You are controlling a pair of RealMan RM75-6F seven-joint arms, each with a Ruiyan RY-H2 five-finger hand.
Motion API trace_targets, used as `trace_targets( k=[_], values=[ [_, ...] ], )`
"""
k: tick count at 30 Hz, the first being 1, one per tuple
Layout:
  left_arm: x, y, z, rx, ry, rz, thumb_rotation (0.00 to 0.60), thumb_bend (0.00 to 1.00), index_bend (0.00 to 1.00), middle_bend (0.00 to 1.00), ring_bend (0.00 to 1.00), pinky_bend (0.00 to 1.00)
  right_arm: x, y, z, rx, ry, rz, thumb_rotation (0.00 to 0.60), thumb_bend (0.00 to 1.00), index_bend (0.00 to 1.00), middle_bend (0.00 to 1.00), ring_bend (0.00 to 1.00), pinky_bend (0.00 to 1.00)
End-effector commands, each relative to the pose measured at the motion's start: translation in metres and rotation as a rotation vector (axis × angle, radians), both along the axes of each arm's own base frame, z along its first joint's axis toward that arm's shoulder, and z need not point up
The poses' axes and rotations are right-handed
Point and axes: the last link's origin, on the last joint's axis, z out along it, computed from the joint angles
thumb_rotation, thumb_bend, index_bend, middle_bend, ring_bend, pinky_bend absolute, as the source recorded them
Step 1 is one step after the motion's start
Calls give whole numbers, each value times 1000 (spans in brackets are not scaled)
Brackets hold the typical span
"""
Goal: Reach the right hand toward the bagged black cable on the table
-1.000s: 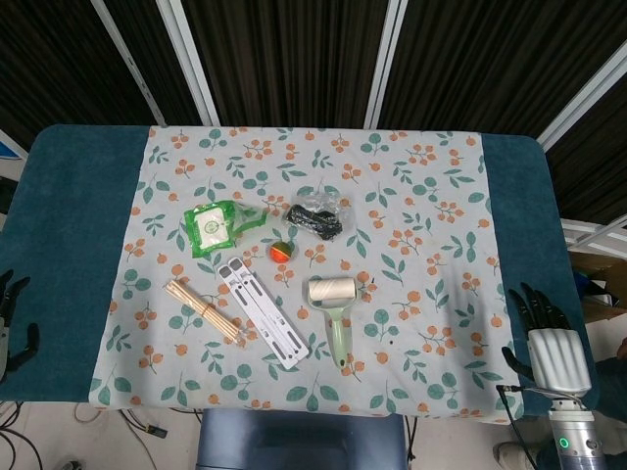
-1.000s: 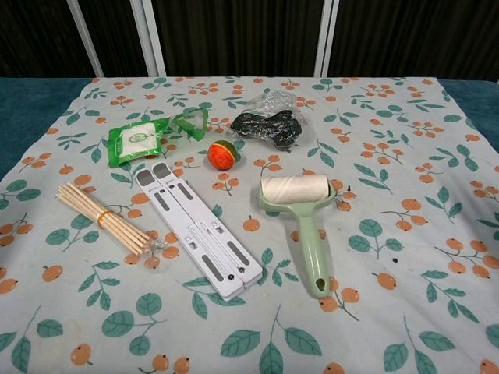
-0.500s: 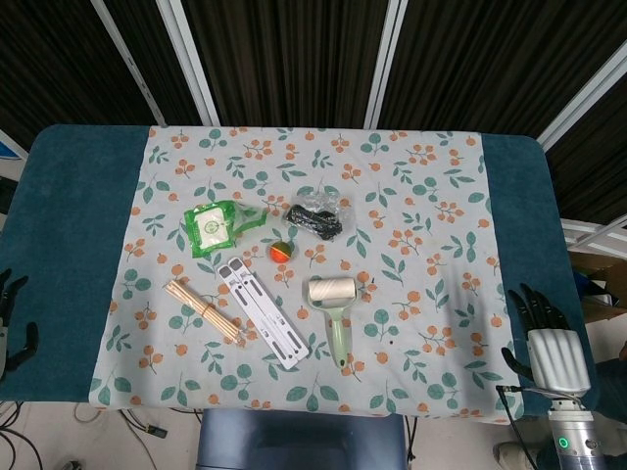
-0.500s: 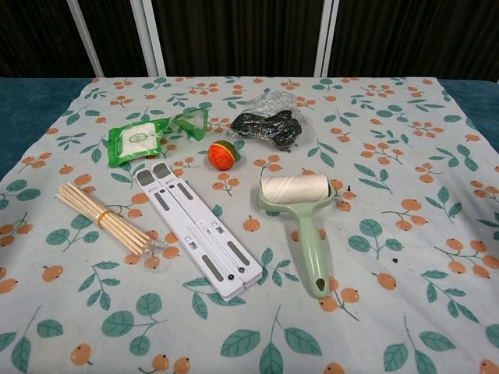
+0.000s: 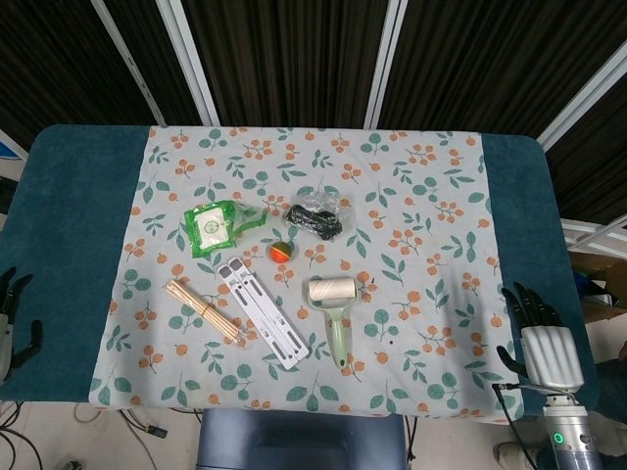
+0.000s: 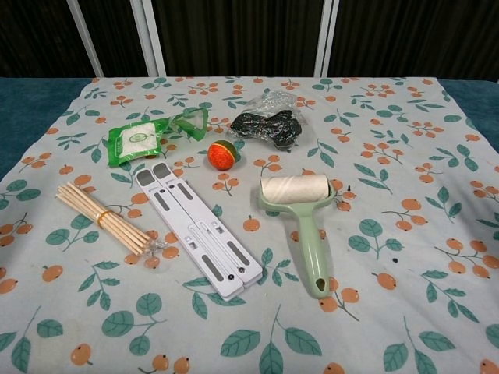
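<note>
The bagged black cable (image 5: 317,216) lies in a crinkled clear bag on the floral cloth, just behind the table's middle; the chest view shows the bagged cable (image 6: 267,123) at upper centre. My right hand (image 5: 542,340) hovers at the table's front right corner over the teal edge, fingers spread, holding nothing, far from the cable. My left hand (image 5: 10,323) sits at the front left edge, partly cut off, fingers apart and empty. Neither hand appears in the chest view.
A lint roller (image 5: 334,311) lies in front of the cable, an orange-green ball (image 5: 281,251) beside it. A green packet (image 5: 216,227), white folding stand (image 5: 261,312) and bundle of wooden sticks (image 5: 201,309) lie to the left. Bare floral cloth (image 5: 441,245) spans the right side.
My right hand has shifted slightly forward and to the left at the table corner. The objects have not moved; the left hand has shifted slightly to the right.
</note>
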Motion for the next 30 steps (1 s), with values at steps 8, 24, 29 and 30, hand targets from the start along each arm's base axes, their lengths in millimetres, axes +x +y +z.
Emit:
trace_targets(
  k=[8,24,29,30],
  values=[
    [-2,1,2,8,-14,23,600,526,118,0,0,8,26,-74,-16,89,-11,10,600,232,96,82,109,212],
    [-3,0,4,6,-13,31,600,526,118,0,0,8,137,-194,-71,236,-51,36,600,232,93,82,109,212],
    [-4,0,5,15,-15,43,600,526,119,0,0,8,174,-215,-103,282,-78,24,600,232,93,82,109,212],
    [-5,0,5,15,-15,45,600,526,119,0,0,8,179,-218,-107,284,-76,22,600,232,93,82,109,212]
  ],
)
